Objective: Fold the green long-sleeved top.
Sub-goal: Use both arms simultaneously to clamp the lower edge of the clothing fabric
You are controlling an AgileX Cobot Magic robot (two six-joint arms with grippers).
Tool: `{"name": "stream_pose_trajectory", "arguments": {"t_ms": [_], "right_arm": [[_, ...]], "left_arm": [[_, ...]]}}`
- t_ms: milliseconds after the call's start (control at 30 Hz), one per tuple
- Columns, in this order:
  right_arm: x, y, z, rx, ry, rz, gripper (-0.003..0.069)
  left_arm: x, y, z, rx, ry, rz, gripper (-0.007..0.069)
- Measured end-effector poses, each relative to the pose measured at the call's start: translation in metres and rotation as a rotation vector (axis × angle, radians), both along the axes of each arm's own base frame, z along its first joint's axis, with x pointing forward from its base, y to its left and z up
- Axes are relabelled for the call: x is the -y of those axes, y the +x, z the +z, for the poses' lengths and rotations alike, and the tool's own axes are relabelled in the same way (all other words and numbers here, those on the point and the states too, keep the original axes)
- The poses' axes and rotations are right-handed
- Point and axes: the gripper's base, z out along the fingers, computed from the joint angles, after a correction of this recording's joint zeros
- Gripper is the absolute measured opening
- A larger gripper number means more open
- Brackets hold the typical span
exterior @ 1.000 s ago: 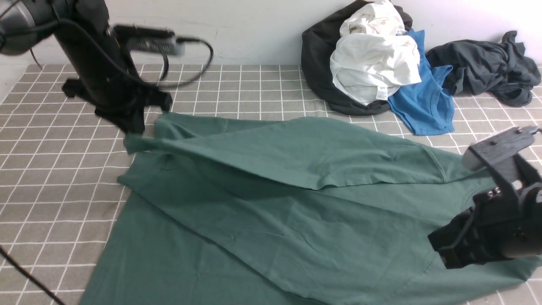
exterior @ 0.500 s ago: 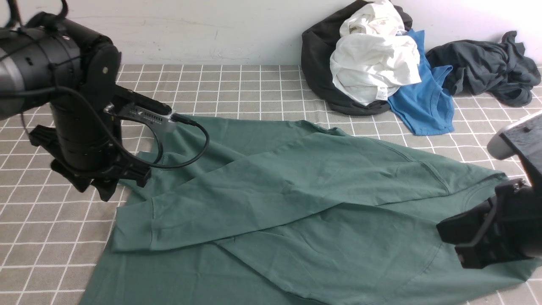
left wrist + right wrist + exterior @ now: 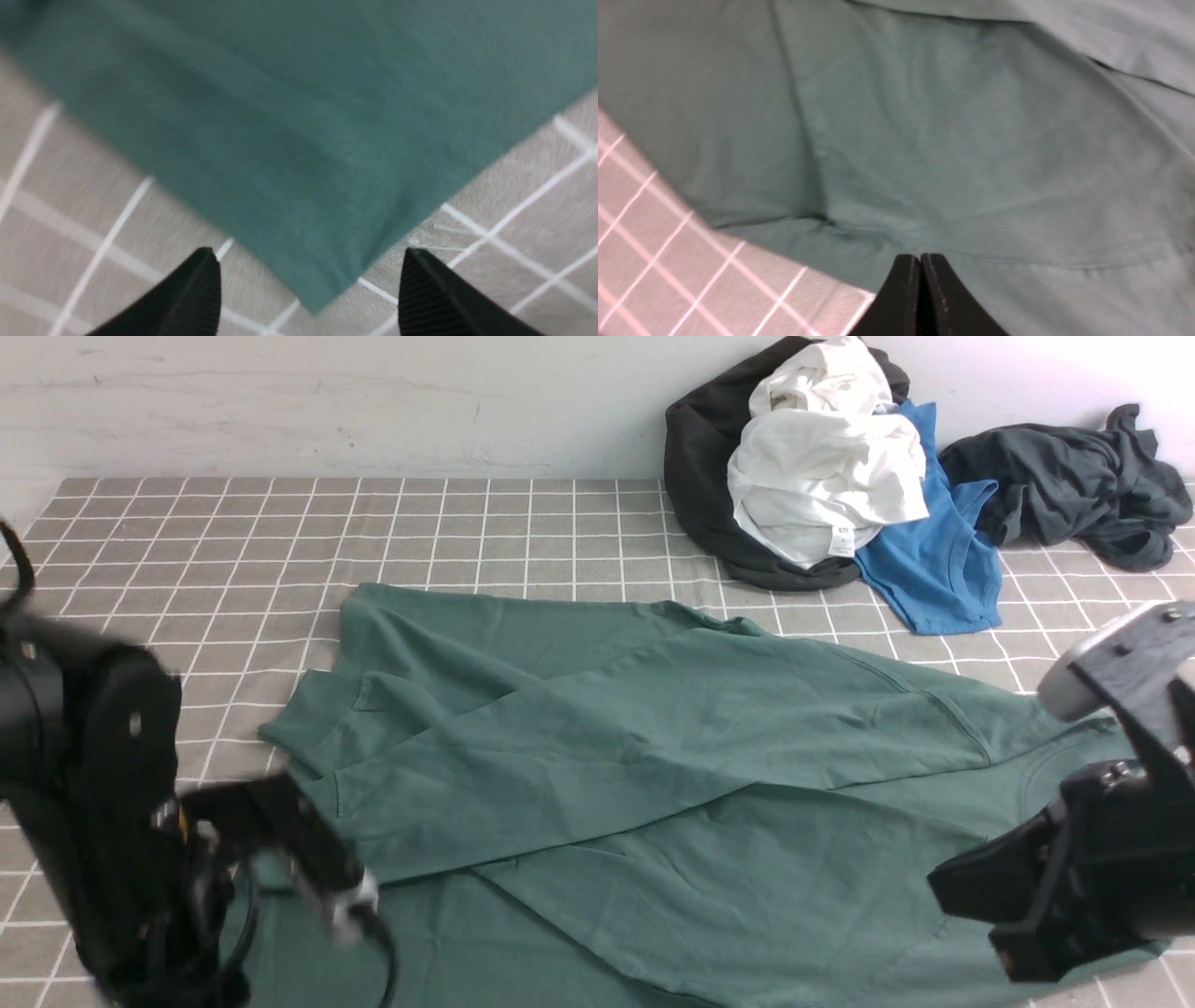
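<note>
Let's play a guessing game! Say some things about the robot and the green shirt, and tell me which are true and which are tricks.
1. The left gripper is open. True.
2. The right gripper is wide open. False: its jaws are pressed together.
3. One sleeve lies across the green top. True.
4. The green top is the only clothing here. False: a pile of clothes sits at the back.
</note>
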Motion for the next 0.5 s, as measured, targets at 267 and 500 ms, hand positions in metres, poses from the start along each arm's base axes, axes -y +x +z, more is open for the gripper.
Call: {"name": "stream_pose_trajectory", "arguments": {"t_ms": [267,500], "right_arm": [[-0.016,-0.01,0.0,0.009,-0.007,0.122,-0.001],[-0.016,-0.01,0.0,0.017,-0.013,0.135,-0.001]], "left_arm": [[-0.008,-0.021,-0.037,0.041,0.006,-0.556,0.0468],[-0.009,-0.025,-0.039,0.017,-0.001,-0.71,0.0465]]}}
